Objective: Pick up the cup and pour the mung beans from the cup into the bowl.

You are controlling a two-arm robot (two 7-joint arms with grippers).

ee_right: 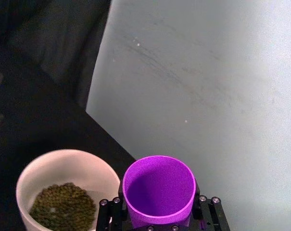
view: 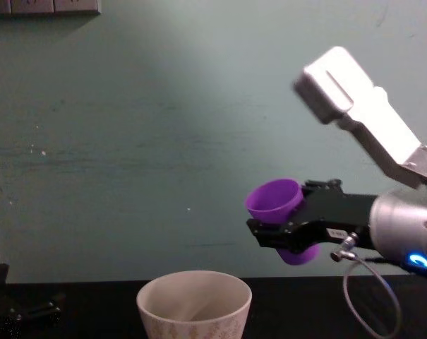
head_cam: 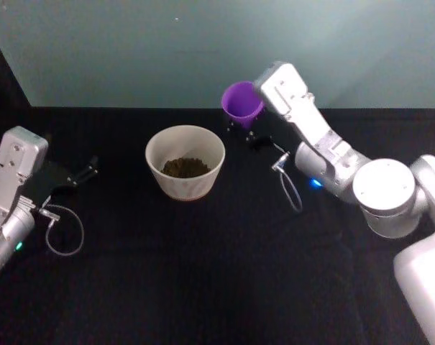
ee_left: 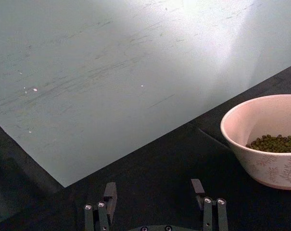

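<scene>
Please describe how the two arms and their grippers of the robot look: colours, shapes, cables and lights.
Both arms have white-grey, boxy segments with rounded joints. The right gripper is black, with a small white label and screw heads on its finger links; a thin grey cable loops under its wrist, where a blue light glows. The left gripper is also black, with slim fingers, a similar cable loop and a small green light.
</scene>
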